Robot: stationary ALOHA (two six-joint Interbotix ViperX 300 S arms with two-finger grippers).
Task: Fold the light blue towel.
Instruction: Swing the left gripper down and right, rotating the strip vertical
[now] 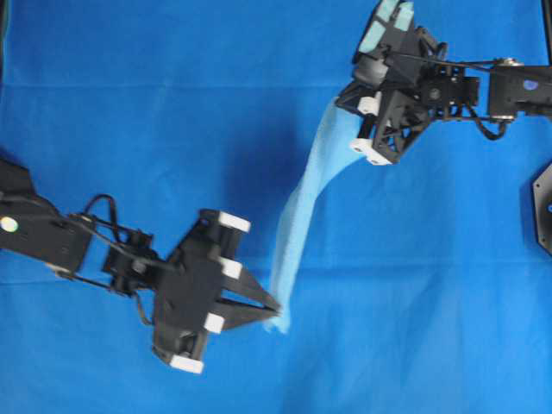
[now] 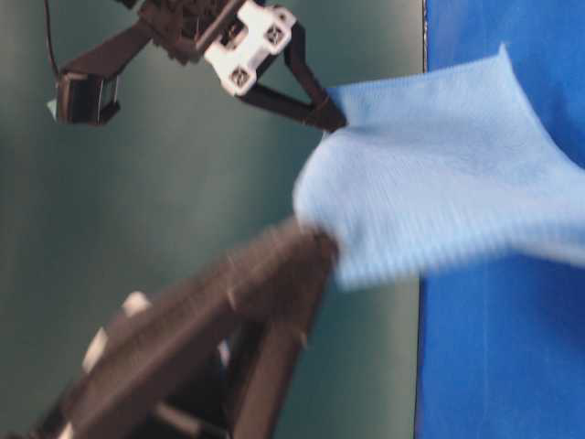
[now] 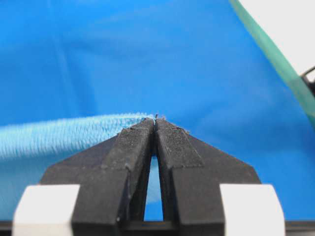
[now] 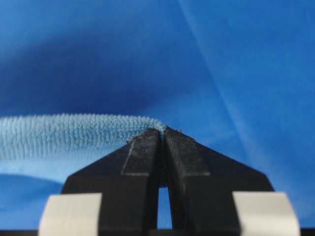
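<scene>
Towel (image 1: pixel 302 203), light blue ribbed microfibre, hangs stretched between the left gripper (image 1: pixel 274 308) and the right gripper (image 1: pixel 345 102), both pinching corners.

No readable txt anywhere — no labels, brands, nos. or signs. Nothing legible in any view.

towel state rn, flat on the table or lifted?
Lifted. The light blue towel hangs stretched between the left claw and right claw, each shut on a corner.
</scene>
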